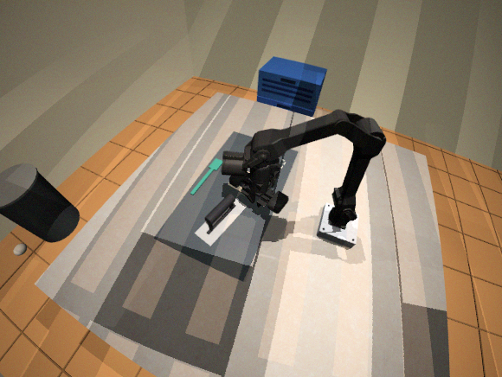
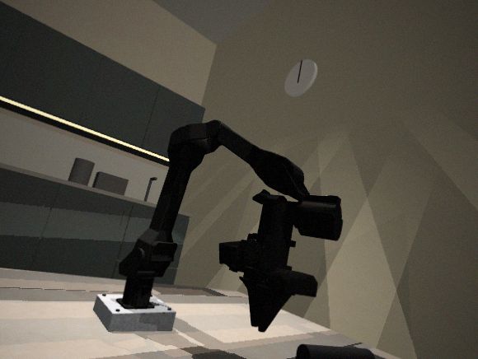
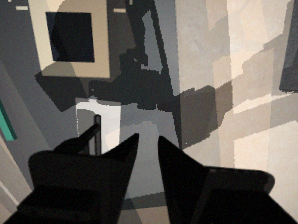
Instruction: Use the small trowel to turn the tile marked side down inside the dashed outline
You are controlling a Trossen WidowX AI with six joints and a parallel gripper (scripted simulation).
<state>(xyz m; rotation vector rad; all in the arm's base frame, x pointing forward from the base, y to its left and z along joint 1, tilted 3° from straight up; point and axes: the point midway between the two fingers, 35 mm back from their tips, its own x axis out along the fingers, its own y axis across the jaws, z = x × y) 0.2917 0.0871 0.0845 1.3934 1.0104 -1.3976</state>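
Note:
The trowel's black handle [image 1: 220, 213] [image 2: 335, 352] stands over its flat white blade [image 1: 211, 237] [image 3: 112, 125], which lies on the dark mat [image 1: 255, 248]. My gripper [image 2: 259, 328] [image 3: 148, 138] points down, its fingers a little apart with nothing between them. In the wrist view the trowel is left of the fingertips, its handle partly behind the left finger. The square beige tile [image 3: 99, 40] lies flat ahead of the fingers with its dark marked square up. The arm hides most of it in the top view. Only a few dashes of the outline [image 1: 283, 164] [image 3: 120, 10] show.
A green spatula-like tool [image 1: 204, 178] [image 3: 7, 124] lies along the mat's left side. A dark bin [image 1: 41, 207] and a small white ball [image 1: 20, 249] stand at the far left. A blue box [image 1: 291, 86] stands at the back. The arm's white base [image 1: 338, 235] is right of the mat.

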